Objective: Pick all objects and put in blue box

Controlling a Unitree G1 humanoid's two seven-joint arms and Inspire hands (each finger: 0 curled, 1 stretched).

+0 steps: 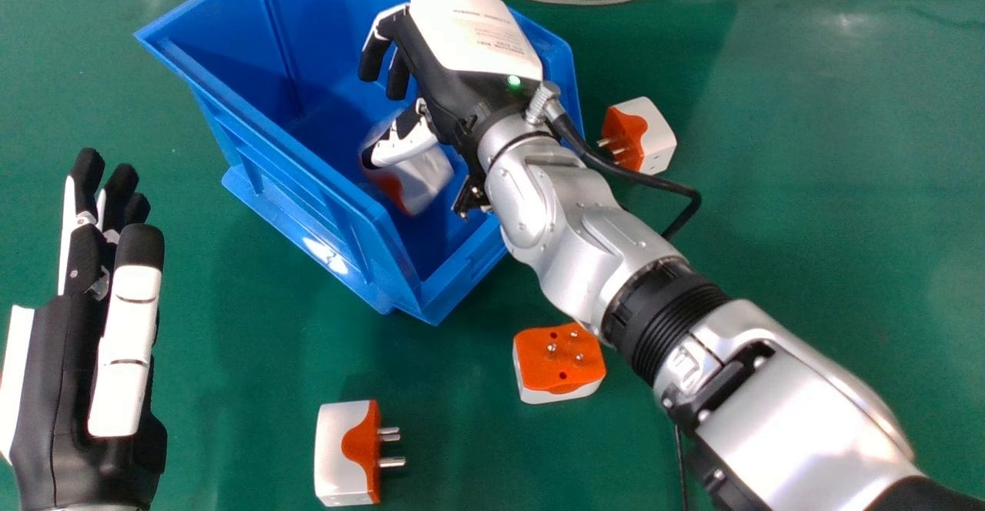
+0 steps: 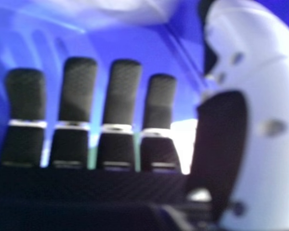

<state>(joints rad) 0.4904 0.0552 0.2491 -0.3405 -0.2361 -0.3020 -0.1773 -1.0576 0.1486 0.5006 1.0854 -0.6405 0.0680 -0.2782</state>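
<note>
My right hand (image 1: pixel 442 72) is over the blue box (image 1: pixel 308 153), palm down, its fingers relaxed. Below its thumb a blurred white and orange adapter (image 1: pixel 428 175) is inside the box; whether they touch I cannot tell. The right hand view has the fingers of my right hand (image 2: pixel 120 91) spread apart with nothing between them and the thumb, against blue walls. Outside the box are three white and orange adapters: one (image 1: pixel 656 138) right of it, one (image 1: pixel 560 380) near its front corner, one (image 1: pixel 345 453) at the front. My left hand (image 1: pixel 58 372) is upright at the left, fingers straight.
A green table (image 1: pixel 831 211) carries everything. My right forearm (image 1: pixel 800 411) crosses from the lower right corner to the box, passing close to the adapter near the corner. A grey cable (image 1: pixel 585 1) lies behind the box at the far edge.
</note>
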